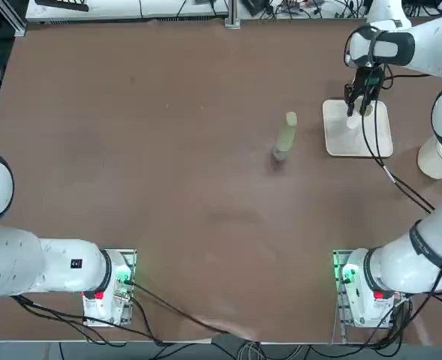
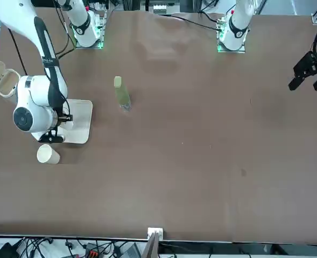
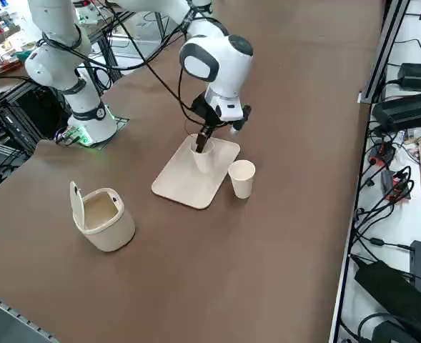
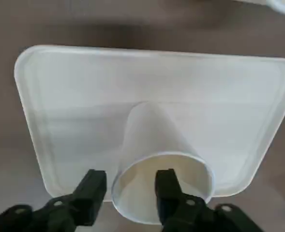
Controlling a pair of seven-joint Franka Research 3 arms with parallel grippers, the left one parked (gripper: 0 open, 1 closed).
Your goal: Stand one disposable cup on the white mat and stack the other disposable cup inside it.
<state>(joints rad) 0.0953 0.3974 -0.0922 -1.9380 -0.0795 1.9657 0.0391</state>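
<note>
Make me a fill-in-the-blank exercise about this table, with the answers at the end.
One disposable cup stands on the white ____. The other disposable cup stands on the brown ____. The right gripper, at the first cup's rim, is ____, not shut. The round container has its ____ flipped up.

Missing words: mat; table; open; lid.

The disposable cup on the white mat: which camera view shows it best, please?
The right wrist view: the cup's rim, inside and wall all show. The right side view shows it smaller, at the tool; the top and front views show it partly hidden.
</note>
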